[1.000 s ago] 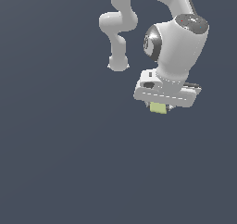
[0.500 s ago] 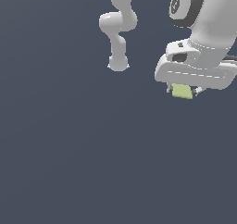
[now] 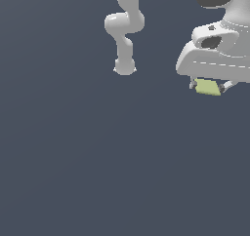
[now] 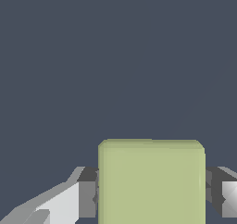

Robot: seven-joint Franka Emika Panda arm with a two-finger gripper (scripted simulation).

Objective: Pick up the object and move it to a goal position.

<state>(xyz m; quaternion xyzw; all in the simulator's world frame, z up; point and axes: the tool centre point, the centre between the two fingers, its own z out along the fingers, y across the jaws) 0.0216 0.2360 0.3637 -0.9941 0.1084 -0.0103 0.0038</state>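
Shifted further toward the exterior view's right since a second ago, and grown larger in that view, with part of the wrist now cut off by the frame edge. Gripper [image 3: 209,87] clamped on the cube [image 3: 207,87], fingers [image 4: 88,193] pressed against two opposite sides. Pale yellow-green cube held clear of the dark grey floor [image 3: 97,157], slightly tilted, just beneath the white hand at the exterior view's upper right.
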